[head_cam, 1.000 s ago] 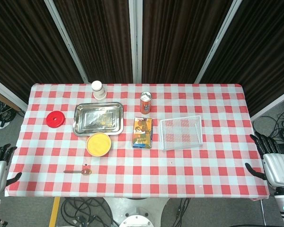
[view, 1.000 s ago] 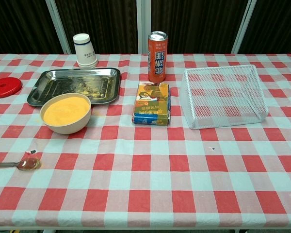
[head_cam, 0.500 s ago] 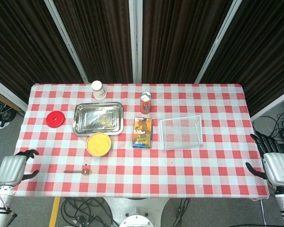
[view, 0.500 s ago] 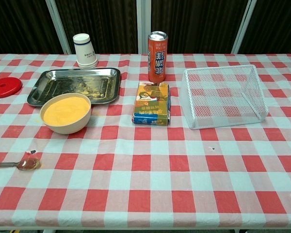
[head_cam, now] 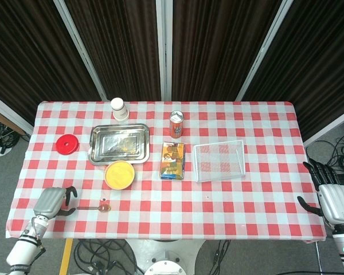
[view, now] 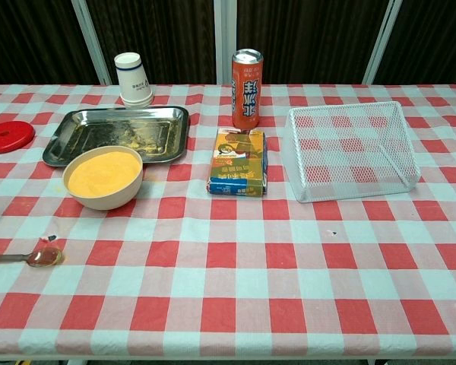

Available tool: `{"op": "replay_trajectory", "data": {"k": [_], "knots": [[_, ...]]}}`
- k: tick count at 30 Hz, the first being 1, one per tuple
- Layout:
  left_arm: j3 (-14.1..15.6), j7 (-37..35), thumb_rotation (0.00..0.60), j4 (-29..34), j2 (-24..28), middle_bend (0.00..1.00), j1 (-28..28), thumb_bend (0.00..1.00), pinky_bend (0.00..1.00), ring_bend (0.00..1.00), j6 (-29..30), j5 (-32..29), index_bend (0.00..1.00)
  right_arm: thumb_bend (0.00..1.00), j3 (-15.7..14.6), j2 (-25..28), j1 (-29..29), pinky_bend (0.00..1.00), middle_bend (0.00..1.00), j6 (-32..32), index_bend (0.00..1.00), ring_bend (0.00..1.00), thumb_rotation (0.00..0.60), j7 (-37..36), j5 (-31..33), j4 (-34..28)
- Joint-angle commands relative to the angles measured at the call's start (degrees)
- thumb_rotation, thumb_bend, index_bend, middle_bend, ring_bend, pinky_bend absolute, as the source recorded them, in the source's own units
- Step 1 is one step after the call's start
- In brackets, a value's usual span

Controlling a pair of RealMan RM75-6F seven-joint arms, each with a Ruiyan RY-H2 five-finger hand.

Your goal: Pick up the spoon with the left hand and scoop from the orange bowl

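While the spoon lies flat on the counter just in front of the orange bowl, its handle end is cut off in the chest view. Nothing is held by the left hand, seen just beside the handle with fingers curled apart. Off the counter's edge, the right hand is seen spread and empty.

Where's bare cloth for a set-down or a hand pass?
Free: the near strip right of the spoon, below the carton and wire basket; also the far right end beyond the basket. Crowded: far left, where the orange bowl, steel tray, red lid and cup cluster. The left hand sits at the spoon handle.
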State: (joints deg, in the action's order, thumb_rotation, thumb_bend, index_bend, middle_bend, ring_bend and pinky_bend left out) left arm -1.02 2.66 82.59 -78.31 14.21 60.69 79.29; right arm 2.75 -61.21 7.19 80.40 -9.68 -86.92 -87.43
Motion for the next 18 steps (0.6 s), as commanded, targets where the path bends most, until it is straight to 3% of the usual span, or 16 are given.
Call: {"op": "replay_trajectory", "data": {"k": [1, 18], "knots": [[0.06, 1.19, 0.6, -0.07, -1.31, 0.79, 0.81, 0.23, 0.93, 0.82, -1.4, -1.61, 0.52, 0.21, -0.03, 0.05, -0.03, 0.0, 0.02, -0.04, 0.0, 0.0, 0.6, 0.06, 0.08, -0.05], [1.28, 6.17, 0.6, 0.47, -5.13, 0.84, 2.52, 0.27, 0.94, 0.86, -2.61, -4.15, 0.58, 0.21, 0.0, 0.09, 0.07, 0.0, 0.02, -0.52, 0.0, 0.0, 0.6, -0.23, 0.62, 0.31]]}}
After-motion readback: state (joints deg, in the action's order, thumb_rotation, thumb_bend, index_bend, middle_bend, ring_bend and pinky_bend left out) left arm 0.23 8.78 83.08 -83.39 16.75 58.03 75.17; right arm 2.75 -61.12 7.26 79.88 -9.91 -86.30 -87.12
